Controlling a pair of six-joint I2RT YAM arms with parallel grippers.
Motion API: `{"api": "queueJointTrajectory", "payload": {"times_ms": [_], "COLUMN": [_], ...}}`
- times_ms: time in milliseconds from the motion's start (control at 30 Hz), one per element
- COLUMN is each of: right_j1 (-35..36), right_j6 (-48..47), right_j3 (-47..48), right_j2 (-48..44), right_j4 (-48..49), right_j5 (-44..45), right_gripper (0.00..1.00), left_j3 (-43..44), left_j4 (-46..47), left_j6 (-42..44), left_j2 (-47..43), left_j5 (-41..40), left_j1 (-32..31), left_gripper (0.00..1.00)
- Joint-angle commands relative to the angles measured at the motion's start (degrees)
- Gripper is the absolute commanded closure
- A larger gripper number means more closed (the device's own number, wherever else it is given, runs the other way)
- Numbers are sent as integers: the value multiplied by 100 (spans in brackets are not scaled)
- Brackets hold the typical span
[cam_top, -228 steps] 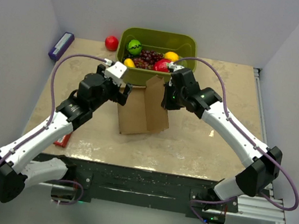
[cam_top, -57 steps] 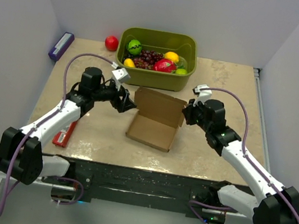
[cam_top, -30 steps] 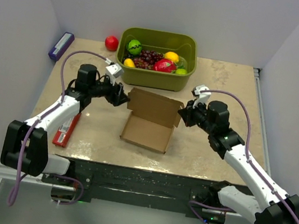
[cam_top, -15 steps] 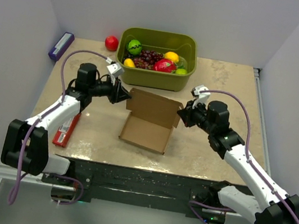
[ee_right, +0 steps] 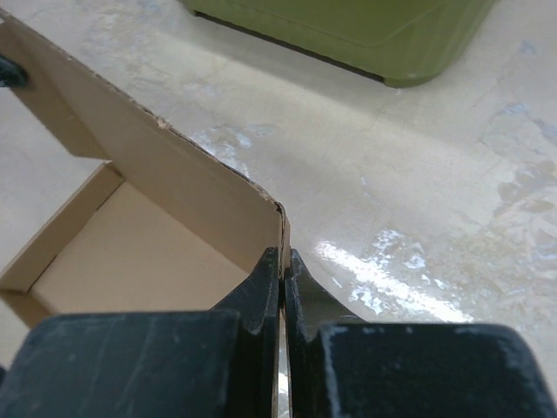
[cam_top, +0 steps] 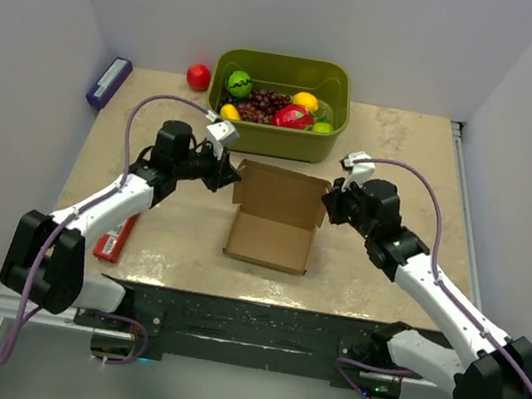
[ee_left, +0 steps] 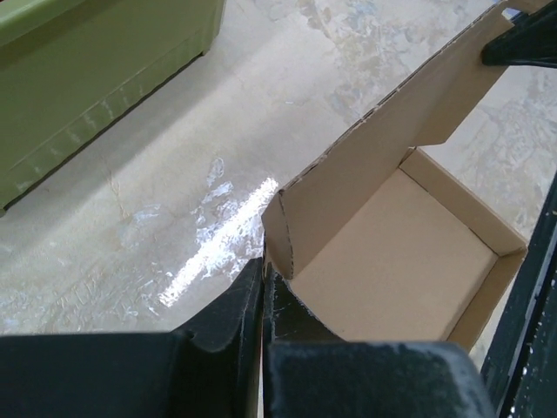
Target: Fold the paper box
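While the paper box (cam_top: 272, 223) sat on the table (cam_top: 404, 161) just on the near side of the green tub (cam_top: 273, 142), clear of its front wall, both arms had hold of it. Its shallow tray lay flat with the open side up, and the lid panel stood raised along the tray's edge nearest the tub, leaning a little toward the tub. The left gripper (cam_top: 229, 176) was pressed fully together on the small rounded flap at the lid's left corner, the thin cardboard caught between its black fingertips (ee_left: 252, 287). The right gripper (cam_top: 329, 202) was likewise clamped tight on the lid's right edge, with only the sheet's thickness between its jaws in the right wrist view. Both grippers were on the near side of the tub's front rim and apart from it. Fruit (cam_top: 265, 106) filled the tub. A slim red pack (cam_top: 116, 237) lay well to the near left of the tub, partly under the left arm.
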Motion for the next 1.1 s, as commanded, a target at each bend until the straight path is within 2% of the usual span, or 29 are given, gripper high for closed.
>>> {"api": "queueJointTrajectory", "payload": {"times_ms": [0, 67, 167, 300, 500, 767, 900, 1067], "right_j1": [521, 758, 838, 935, 961, 988, 1032, 1128], "right_j6": [399, 514, 831, 1086, 1130, 1148, 1139, 1156], "right_j3": [294, 391, 487, 558, 778, 462, 207, -215], "right_j2": [180, 373, 610, 804, 1331, 2035, 2184, 2184], "right_j4": [462, 462, 699, 998, 1699, 3289, 3696, 3969], "right_j5": [1272, 1964, 2555, 3101, 3830, 4043, 4121, 4341], "right_gripper": [100, 100, 100, 100, 100, 100, 100, 100], "left_j3": [185, 185, 106, -44, 298, 343, 194, -139], "left_j4": [118, 250, 609, 1172, 1752, 3228, 3940, 4337], "left_j6": [-335, -563, -880, -1170, -1215, -1346, -1399, -1495], "left_j2": [-26, -9, 0, 184, 781, 1581, 1854, 1986], "left_j5": [-1192, -1578, -2149, -2784, -3329, -4138, -4454, -4771], "left_j1": [-401, -577, -779, -1060, -1430, -1693, -1930, -2124], "left_gripper": [100, 100, 100, 100, 100, 100, 100, 100]}}
